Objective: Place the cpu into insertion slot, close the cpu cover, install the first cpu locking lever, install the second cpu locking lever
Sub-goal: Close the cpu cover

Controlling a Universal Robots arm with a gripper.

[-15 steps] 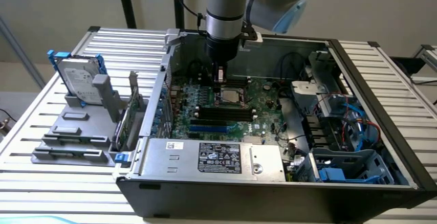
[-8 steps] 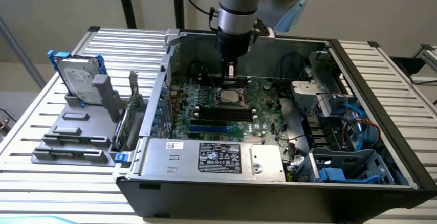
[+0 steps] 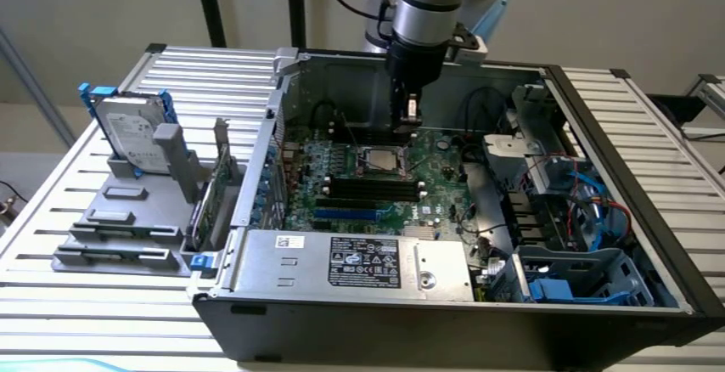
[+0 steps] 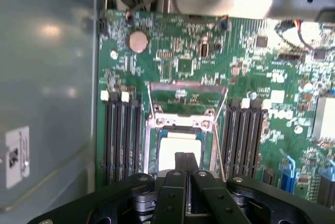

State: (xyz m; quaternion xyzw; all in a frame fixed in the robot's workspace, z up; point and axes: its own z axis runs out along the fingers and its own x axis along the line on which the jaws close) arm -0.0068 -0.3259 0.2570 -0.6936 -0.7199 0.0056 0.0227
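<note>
Black fingers of my claw (image 4: pixel 186 157) sit pressed together, clenched with nothing between them, their tips over the near edge of the cpu (image 4: pixel 168 148). Whether they touch it, I cannot tell. That pale square chip lies flat inside the insertion slot (image 4: pixel 153 153), within the thin metal rim. Just beyond it the cpu cover (image 4: pixel 183 115) stands tilted up and open, green board showing through its window. Long black memory slots (image 4: pixel 120 135) flank the socket on both sides of the motherboard (image 4: pixel 178 62). From the exterior view, my claw (image 3: pixel 410 119) hangs upright inside the open computer case (image 3: pixel 453 321), just above the socket, and the case rests on the slatted counter (image 3: pixel 102 304).
</note>
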